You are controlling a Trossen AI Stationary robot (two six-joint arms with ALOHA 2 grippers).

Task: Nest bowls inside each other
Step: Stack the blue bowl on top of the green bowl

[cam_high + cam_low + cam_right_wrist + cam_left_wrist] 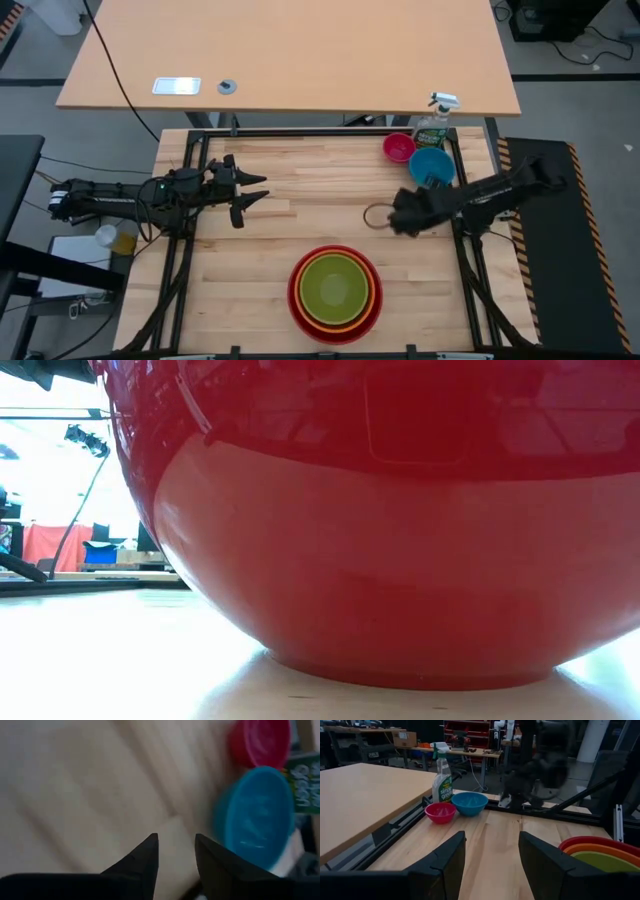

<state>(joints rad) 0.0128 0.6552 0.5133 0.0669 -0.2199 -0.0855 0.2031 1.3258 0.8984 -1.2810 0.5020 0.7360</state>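
Note:
Near the table's front edge stands the red bowl [297, 300] [400, 560] with the orange bowl [372, 290] and the lime green bowl [334, 284] nested in it. At the far right the blue bowl [432, 166] [257, 815] rests on its base beside the pink bowl [398, 148] [260, 742], each empty. My right gripper [415, 203] [175, 847] hovers open above bare wood, a little on the near side of the blue bowl, tilted downward, touching nothing. My left gripper [255, 190] [492, 845] waits open and level at the table's left.
A green spray bottle [436, 120] [441, 780] stands at the far right corner just behind the two small bowls. A dark frame rail [300, 133] runs round the table. Bare wood lies between the nested stack and the small bowls.

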